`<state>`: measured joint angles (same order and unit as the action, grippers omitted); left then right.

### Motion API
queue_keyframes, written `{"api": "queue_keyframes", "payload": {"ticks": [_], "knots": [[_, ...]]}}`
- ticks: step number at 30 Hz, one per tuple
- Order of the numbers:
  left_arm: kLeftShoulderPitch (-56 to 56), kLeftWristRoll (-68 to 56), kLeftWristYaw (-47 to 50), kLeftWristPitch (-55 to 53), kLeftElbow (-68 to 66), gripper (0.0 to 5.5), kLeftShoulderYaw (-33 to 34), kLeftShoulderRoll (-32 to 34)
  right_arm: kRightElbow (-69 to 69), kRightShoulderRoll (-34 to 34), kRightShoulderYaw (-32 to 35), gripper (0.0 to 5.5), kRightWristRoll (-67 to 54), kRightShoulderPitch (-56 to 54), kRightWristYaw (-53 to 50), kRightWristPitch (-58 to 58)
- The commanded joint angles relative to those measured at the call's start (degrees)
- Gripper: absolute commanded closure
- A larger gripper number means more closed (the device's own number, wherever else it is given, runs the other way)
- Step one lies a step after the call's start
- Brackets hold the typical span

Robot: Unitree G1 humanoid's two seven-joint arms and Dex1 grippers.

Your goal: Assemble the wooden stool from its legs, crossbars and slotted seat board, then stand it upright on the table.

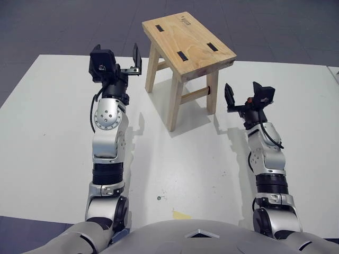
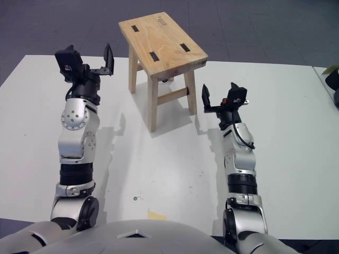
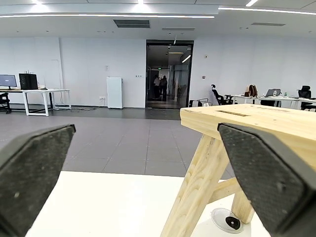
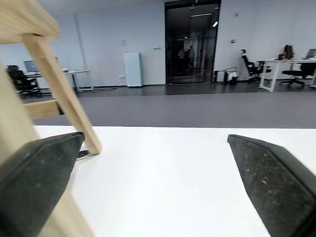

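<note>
Stool (image 1: pixel 188 50) upright, far middle of table (image 1: pixel 47 137), between my left gripper (image 1: pixel 119 62) and right gripper (image 1: pixel 246 98); both spread wide, empty. Risk: my careless sweep clips splayed legs (image 1: pixel 175 103), tips it toward far edge. Pale raw wood, flat slotted seat (image 1: pixel 175 32), thin crossbar (image 1: pixel 195 95).

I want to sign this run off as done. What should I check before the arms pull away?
1. Stool upright on the table: ok.
2. Seat board on top: ok.
3. Side crossbar in place: ok.
4. Joints fully seated in the seat slots: cannot tell.
5. Left tool open, holding nothing: ok.
6. Right tool open, holding nothing: ok.
</note>
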<state>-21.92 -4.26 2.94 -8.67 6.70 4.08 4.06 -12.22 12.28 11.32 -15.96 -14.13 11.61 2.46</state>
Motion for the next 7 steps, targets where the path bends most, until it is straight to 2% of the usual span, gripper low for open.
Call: {"api": "queue_keyframes", "payload": {"ticks": [1,7], "knots": [[-0.66,0.87,-0.58,0.71,-2.06,0.14,-0.12,0.41,-3.20,-0.45,2.00,0.10,3.42,-1.01,-5.17,3.59],[-0.65,0.40,-2.39,1.05,-2.90,0.14,0.61,1.30,-4.89,-2.23,0.13,0.10,11.00,-1.36,-12.54,7.35]]}}
